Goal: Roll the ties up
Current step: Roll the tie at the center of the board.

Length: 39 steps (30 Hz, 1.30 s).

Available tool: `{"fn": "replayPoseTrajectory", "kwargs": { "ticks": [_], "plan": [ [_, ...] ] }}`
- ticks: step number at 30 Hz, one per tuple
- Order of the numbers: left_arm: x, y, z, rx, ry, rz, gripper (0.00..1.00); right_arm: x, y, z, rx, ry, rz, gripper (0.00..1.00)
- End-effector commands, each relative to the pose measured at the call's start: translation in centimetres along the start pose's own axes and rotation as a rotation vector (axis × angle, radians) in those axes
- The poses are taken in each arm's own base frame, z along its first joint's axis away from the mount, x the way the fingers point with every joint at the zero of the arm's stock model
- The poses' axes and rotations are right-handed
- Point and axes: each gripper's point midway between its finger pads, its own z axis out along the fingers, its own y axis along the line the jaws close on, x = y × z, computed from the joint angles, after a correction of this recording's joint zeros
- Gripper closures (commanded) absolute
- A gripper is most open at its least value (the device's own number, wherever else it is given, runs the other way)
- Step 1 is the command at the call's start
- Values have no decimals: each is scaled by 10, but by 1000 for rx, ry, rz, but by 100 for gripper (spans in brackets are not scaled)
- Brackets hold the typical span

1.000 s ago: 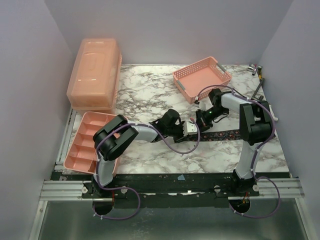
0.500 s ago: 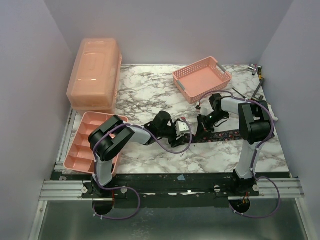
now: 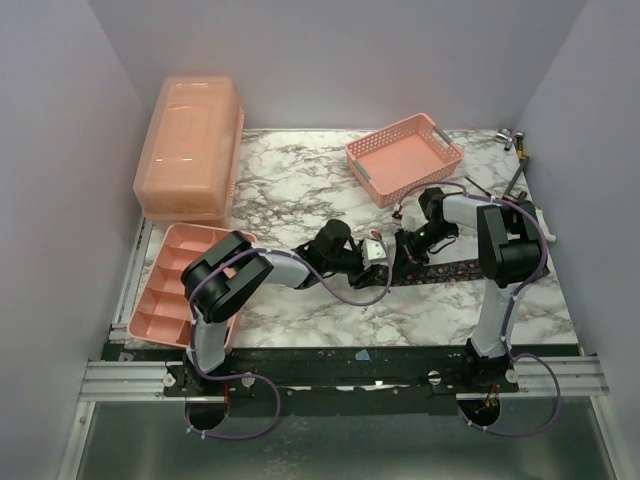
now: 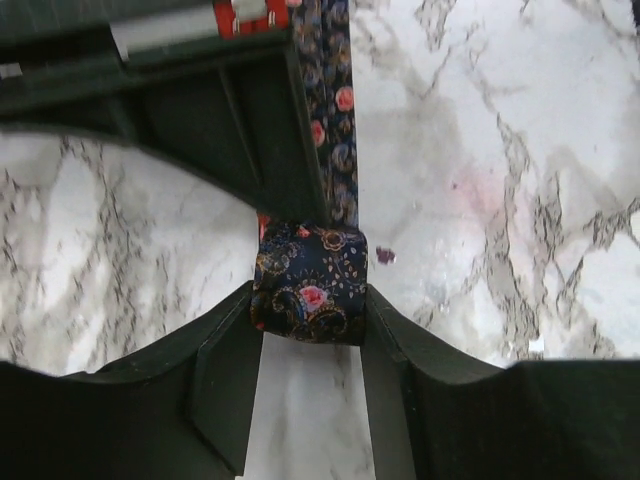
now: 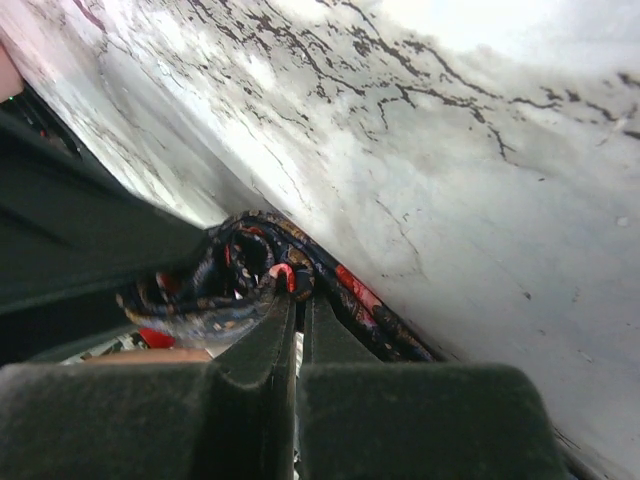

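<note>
tie [image 4: 310, 285]: matt woven cloth; table [image 3: 290, 180]: glossy marble; basket [image 3: 405, 155]: plastic

Top view: the rolled end of the tie [image 3: 452, 268] is hidden between the left gripper [image 3: 380, 254] and the right gripper [image 3: 400, 252], and neither one's fingertips can be made out. The strip's right end goes behind the right arm [image 3: 500, 262]. The divided tray [image 3: 160, 300] is partly covered by the left arm [image 3: 225, 280]. The small items [image 3: 512, 136] at the desk's [image 3: 300, 185] far right corner are too small to name.

Left wrist view: the strip runs off the top edge, its left side behind the right gripper's dark body.

Right wrist view: the folds are clear and the red and gold pattern can be made out. The strip disappears under the near finger. How much cloth sits in the closed jaws is hidden. The pink object [image 5: 4, 75] is cut off by the left edge.
</note>
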Motion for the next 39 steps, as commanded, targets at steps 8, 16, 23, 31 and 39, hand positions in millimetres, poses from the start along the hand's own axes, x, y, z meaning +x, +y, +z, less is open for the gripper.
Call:
{"fn": "replayPoseTrajectory", "kwargs": {
  "ticks": [8,16,23,31,39],
  "plan": [
    [27,19,34,-83,119,-45,57,-12,-19,13,36,-20,-70,99],
    [79,19,22,-125,281,-47,61,-10,-9,14,-19,-37,-69,99],
    [87,2,5,-63,340,-75,76,-10,-2,-22,16,-49,-92,78],
    [90,-21,-1,51,376,-160,77,-12,35,-63,-93,-114,-139,49],
    [84,-21,3,68,367,-173,74,-14,43,-36,-119,-97,-146,48]
  ]
}}
